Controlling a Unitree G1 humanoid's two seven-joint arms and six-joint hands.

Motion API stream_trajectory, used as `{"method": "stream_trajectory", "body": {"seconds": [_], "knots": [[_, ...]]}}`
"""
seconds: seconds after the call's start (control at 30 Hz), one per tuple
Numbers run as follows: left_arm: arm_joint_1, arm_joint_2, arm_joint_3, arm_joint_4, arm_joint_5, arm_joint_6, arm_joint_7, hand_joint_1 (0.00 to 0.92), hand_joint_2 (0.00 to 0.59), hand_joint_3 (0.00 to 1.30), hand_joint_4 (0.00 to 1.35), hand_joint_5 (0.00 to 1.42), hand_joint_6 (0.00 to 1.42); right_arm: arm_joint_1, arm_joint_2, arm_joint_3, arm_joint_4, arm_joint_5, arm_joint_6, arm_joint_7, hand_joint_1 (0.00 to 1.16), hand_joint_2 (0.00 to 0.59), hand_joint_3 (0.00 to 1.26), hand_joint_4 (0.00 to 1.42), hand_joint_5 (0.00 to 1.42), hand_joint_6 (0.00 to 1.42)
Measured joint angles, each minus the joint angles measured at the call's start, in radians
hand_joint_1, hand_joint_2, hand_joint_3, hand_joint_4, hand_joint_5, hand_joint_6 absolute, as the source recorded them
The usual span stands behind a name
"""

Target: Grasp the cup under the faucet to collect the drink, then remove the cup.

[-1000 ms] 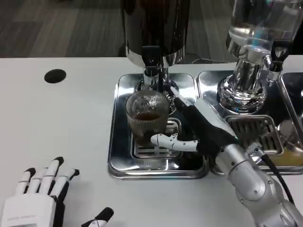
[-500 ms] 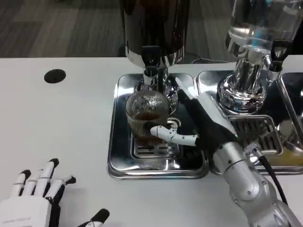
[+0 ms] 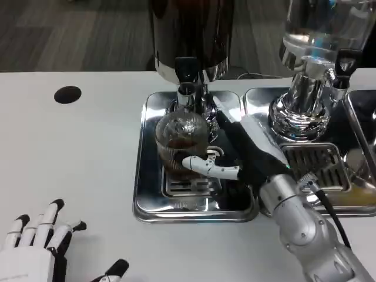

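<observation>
- Step in hand, by judgement: moving the open right hand around the ribbed glass cup (image 3: pixel 181 147) beneath the spout of the dark dispenser (image 3: pixel 192 38) to grasp it; best done by keeping the cup upright and centred under the black tap (image 3: pixel 187 71), base flat on the slotted grate (image 3: pixel 194 182).
- Worth waiting until flow stops before lifting, then drawing the cup out low and level towards the front rim of the tray, clear of the tap; cannot tell from here whether liquid is running just now.
- Risk, as a guess: squeezing too hard or tugging sideways could tip the glass and spill the brown drink already standing in its lower part.
- One white table (image 3: pixel 82 153), carrying everything.
- Two drink dispensers: the dark one at centre, and a clear one (image 3: pixel 317 53) on a chrome foot to the right.
- Three steel drip trays visible: the centre tray (image 3: pixel 141 194) under the cup, a right tray (image 3: pixel 258 97) just beside it, touching or nearly so, and a third cut off at the right edge.
- Two hands: right hand (image 3: pixel 238 155) open at the cup's right, not yet closed on it, thumb across the front of the glass, remaining fingers passing behind it; left hand (image 3: pixel 35 244) hovering low over the table well apart, fingers spread, holding nothing.
- One cup, standing upright in the centre tray directly below the dark dispenser's tap.
- One round black disc (image 3: pixel 68 94) or hole on the tabletop at far left; cannot tell which.
</observation>
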Motion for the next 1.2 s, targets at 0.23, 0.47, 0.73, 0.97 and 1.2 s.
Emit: {"method": "stream_trajectory", "body": {"seconds": [0.23,0.47,0.73,0.97,1.2], "knots": [[0.003,0.000,0.011,0.002,-0.001,-0.001,0.001,0.000,0.140,0.44,0.03,0.22,0.15,-0.017,0.013,0.001,0.027,0.001,-0.002,0.000,0.59,0.144,0.00,0.00,0.00,0.09],[0.001,0.000,0.019,0.012,-0.003,-0.013,0.001,0.000,0.144,0.44,0.03,0.22,0.15,-0.017,0.017,0.000,0.042,0.001,-0.032,-0.029,0.62,0.141,0.00,0.04,0.04,0.15],[0.001,0.000,0.025,0.020,-0.008,-0.018,0.001,0.000,0.150,0.45,0.03,0.23,0.15,-0.019,0.024,0.003,0.077,0.000,-0.039,-0.042,0.65,0.152,0.00,0.06,0.07,0.16],[0.004,0.000,0.032,0.020,-0.008,-0.019,0.003,0.000,0.156,0.45,0.04,0.23,0.16,-0.034,0.028,0.011,0.115,-0.001,-0.039,-0.042,0.66,0.151,0.03,0.10,0.09,0.18],[0.007,0.000,0.044,0.027,-0.036,-0.029,0.011,0.000,0.161,0.46,0.04,0.24,0.16,-0.037,0.039,0.011,0.147,0.000,-0.070,-0.084,0.68,0.138,0.17,0.28,0.23,0.26]]}}
